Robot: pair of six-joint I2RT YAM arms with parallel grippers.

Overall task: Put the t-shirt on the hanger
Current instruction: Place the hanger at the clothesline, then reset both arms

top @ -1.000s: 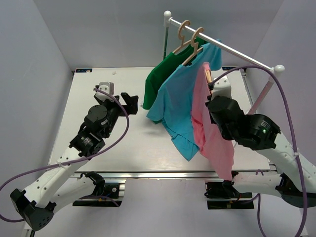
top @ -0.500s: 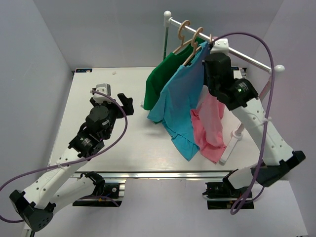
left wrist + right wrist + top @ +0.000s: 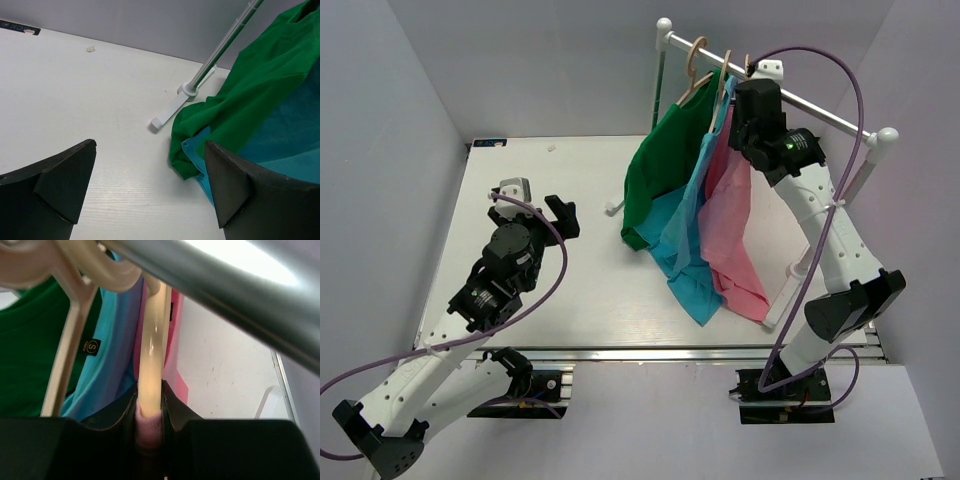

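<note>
Where right claw [image 3: 150, 407] pinches hanger [image 3: 151, 340], hook hidden, t-shirt [image 3: 730, 220] part-covered.

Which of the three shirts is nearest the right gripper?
The pink t-shirt, rightmost on the rail; the blue shirt and green shirt hang farther left.

Pink t-shirt [image 3: 732, 215] on pale wooden hanger [image 3: 151, 350], raised to the rail [image 3: 820, 115].
T-shirt: plain, soft, hanging full length at the table's [image 3: 570, 170] 2 o'clock, hem drooping toward 5 o'clock. Hanger: beige stem upright, pink collar bunched round its base; whether the hook is seated on the rail cannot be told.
</note>
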